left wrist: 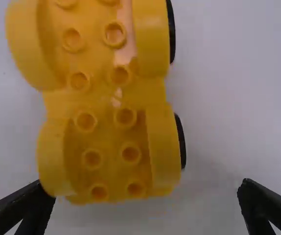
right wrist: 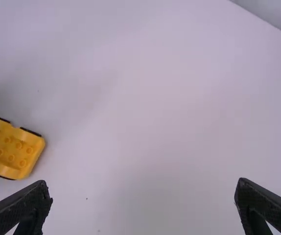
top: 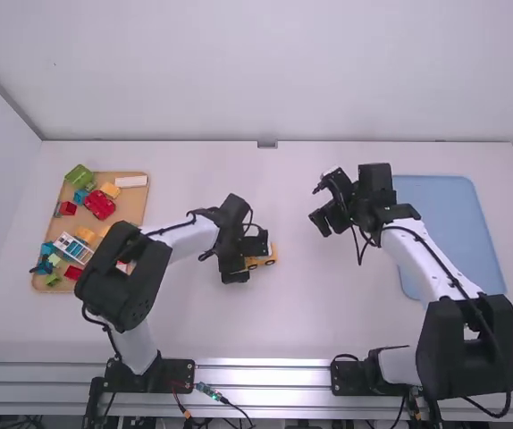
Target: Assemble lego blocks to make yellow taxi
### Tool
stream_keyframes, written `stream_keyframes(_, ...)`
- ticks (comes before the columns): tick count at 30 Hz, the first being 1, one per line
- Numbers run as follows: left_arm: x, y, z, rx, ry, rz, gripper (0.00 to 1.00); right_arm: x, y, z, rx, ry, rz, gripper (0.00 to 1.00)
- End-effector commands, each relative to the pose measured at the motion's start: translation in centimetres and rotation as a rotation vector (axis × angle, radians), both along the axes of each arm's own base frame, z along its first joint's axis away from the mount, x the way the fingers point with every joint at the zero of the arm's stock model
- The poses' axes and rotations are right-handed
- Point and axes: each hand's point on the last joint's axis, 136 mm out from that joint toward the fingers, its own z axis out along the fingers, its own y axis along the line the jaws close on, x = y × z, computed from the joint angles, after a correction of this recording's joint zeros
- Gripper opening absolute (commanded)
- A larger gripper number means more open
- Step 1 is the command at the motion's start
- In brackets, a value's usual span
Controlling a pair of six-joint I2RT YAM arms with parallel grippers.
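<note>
Nearest to where I'm standing is the right arm (top: pixel 466 344), its bulky black elbow over the counter's (top: pixel 283 326) five o'clock edge, taking twelve as the far side. The yellow wheeled base (top: pixel 267 256), studs showing and black wheels along its sides, sits close to the dial's centre. Right beside it, on its nine o'clock side, is the left claw (top: pixel 245 258), fingers spread; whether one touches the yellow piece, I can't tell. From the centre, the right claw (top: pixel 326 222) hangs toward two o'clock, well apart from that base, also spread, with nothing between its fingers. Over at nine o'clock lies a wooden tray (top: pixel 138 208) of mixed blocks: a green one (top: pixel 80 176) at its eleven, a white one (top: pixel 131 181) at its one, and a red piece (top: pixel 99 205) between. A blue mat (top: pixel 444 223) occupies three o'clock.
</note>
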Motion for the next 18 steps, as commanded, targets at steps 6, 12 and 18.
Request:
stream_keyframes(6, 3.7, 0.3, 10.0, -0.042, -0.15, 0.041, 0.99, -0.7, 0.5, 1.5, 0.03, -0.049, 0.03, 0.99)
stream_keyframes(12, 9.0, 6.5, 15.0, -0.074, -0.33, 0.394, 0.99, -0.3, 0.6, 1.8, 0.035, -0.071, 0.029, 0.99)
stream_keyframes(18, 11.9, 20.2, 16.6, -0.169, -0.333, 1.186, 0.99, 0.0, 1.0, 2.2, 0.038, -0.09, 0.038, 0.99)
